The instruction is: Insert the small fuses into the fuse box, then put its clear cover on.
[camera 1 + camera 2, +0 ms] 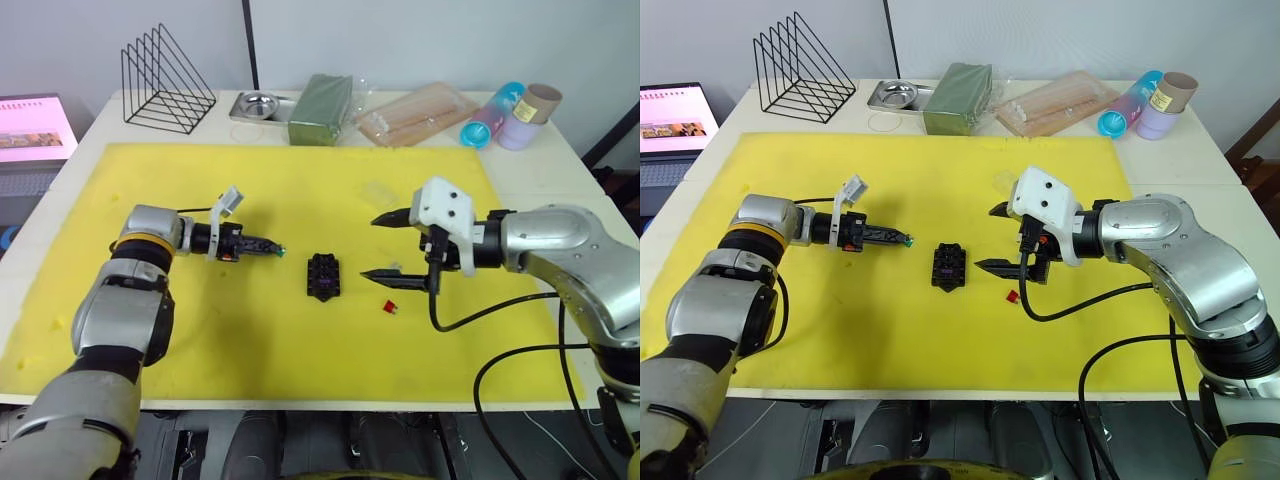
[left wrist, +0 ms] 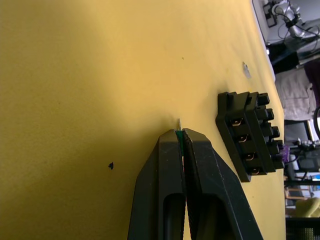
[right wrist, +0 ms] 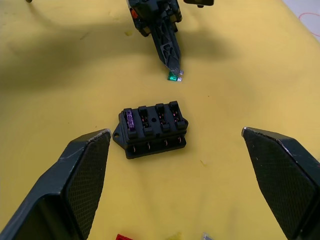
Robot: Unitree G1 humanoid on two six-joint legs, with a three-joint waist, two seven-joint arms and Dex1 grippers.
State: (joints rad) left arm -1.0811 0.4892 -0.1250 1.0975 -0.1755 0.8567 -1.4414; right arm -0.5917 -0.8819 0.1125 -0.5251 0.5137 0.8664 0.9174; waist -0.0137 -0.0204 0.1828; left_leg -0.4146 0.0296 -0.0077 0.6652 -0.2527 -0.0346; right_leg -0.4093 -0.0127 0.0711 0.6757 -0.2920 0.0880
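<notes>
Left tool (image 1: 272, 248) pinches green fuse (image 3: 173, 76) beside fuse box (image 1: 324, 276).

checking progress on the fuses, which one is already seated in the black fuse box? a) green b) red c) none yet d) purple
d: the purple fuse sits in an end slot of the fuse box, while the green fuse is pinched in the left pincer and the red fuse lies on the yellow mat.
</notes>
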